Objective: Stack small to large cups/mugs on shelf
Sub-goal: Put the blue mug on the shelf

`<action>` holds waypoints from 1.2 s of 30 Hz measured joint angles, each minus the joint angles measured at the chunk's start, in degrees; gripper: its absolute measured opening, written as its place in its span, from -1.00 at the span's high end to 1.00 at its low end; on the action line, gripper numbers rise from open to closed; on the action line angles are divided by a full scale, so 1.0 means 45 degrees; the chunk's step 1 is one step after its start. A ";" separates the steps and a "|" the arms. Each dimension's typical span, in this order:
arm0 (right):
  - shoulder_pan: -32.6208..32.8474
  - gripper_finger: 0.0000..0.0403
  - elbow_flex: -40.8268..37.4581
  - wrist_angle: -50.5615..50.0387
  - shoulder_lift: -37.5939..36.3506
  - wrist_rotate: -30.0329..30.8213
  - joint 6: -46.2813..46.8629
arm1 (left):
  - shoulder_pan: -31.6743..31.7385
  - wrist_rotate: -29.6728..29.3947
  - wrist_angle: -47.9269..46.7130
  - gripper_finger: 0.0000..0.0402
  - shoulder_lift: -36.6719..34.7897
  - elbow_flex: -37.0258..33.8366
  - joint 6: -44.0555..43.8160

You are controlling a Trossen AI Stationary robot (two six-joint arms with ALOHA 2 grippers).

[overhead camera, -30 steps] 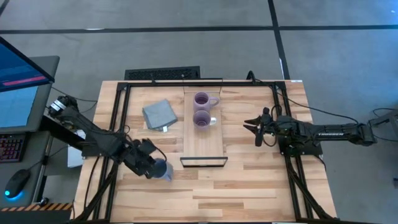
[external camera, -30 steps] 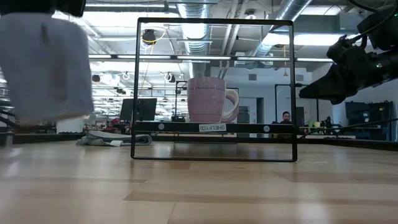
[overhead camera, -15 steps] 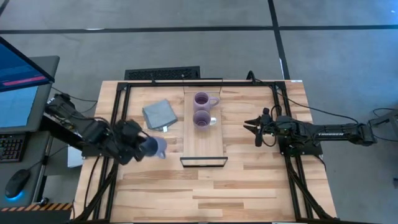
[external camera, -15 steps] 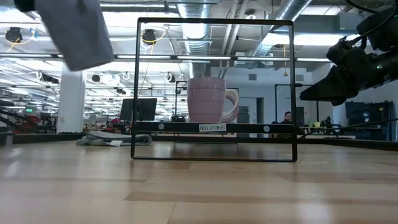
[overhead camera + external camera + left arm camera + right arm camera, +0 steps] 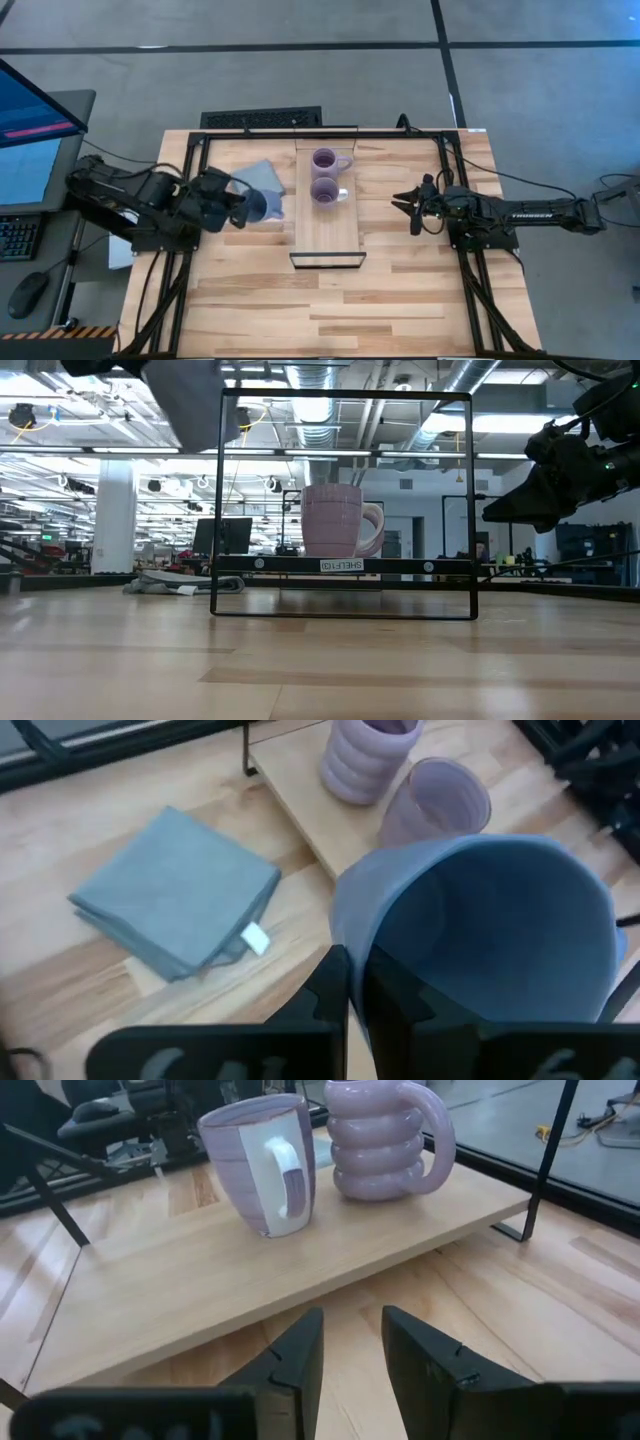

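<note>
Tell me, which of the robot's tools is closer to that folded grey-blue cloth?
The left. The left tool holds the blue mug right beside the cloth, partly over it. The right tool waits open across the shelf, far from it.

Both arms are dark, jointed and boxy; the right arm point(image 5: 530, 213) bears pale lettering on its link; thin black cables trail from each base.

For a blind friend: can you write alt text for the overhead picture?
Seen from above, the left gripper carries a blue mug over a grey-blue cloth toward a shelf holding two lavender mugs. The right gripper waits open.
</note>
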 joint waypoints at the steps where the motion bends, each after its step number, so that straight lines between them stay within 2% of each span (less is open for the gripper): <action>1: -0.0002 0.37 0.0000 -0.0004 -0.0005 0.0000 0.0073 | 0.0229 0.0116 0.0211 1.00 0.0084 0.0000 0.0062; 6: -0.0016 0.37 0.0000 0.0005 -0.0003 0.0000 0.0088 | 0.1183 0.0334 0.1824 1.00 0.0781 0.0000 0.0543; 11: 0.0033 0.37 0.0000 -0.0305 -0.0004 -0.0046 0.0139 | 0.1881 0.1840 0.3531 1.00 0.1886 0.0000 0.0907; 22: 0.0083 0.37 0.0005 -0.0520 0.0010 -0.0097 -0.0084 | 0.2162 0.3304 0.6228 1.00 0.4443 0.0106 0.0684; 28: 0.0083 0.37 0.0005 -0.0525 0.0010 -0.0096 -0.0123 | 0.2166 0.3580 0.6170 1.00 0.6049 0.1541 0.0555; 36: 0.0083 0.37 0.0005 -0.0529 0.0010 -0.0095 -0.0453 | 0.2312 0.4675 0.3895 1.00 0.8413 0.3907 -0.0242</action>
